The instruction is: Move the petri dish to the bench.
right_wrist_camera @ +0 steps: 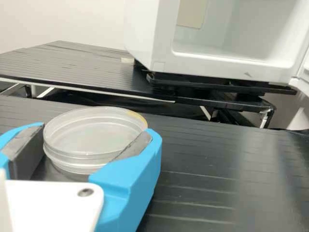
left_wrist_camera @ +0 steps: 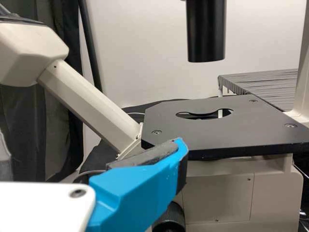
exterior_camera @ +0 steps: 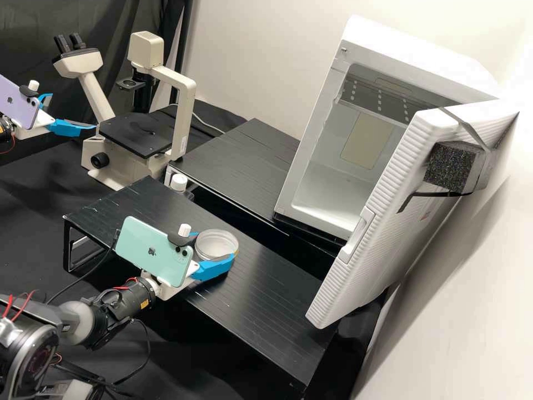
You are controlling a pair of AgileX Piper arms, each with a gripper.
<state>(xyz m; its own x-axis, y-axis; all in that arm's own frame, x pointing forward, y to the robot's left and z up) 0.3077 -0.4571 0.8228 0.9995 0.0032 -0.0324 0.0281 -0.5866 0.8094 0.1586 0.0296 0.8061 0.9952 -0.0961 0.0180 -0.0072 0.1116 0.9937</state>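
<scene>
1 petri dish [right_wrist_camera: 95,131], right pincer [exterior_camera: 215,248] around edge

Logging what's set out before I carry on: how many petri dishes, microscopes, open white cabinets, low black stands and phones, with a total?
Petri dish: 1
Microscope: 1
Open white cabinet: 1
Low black stands: 2
Phones: 2
Total: 7

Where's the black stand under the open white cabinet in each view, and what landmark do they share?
High view: middle, the stand between the microscope and the cabinet.
Left wrist view: its slatted top lies beyond the microscope's black stage.
Right wrist view: its surface lies beyond the petri dish.
Shared landmark: the pale wall.
</scene>
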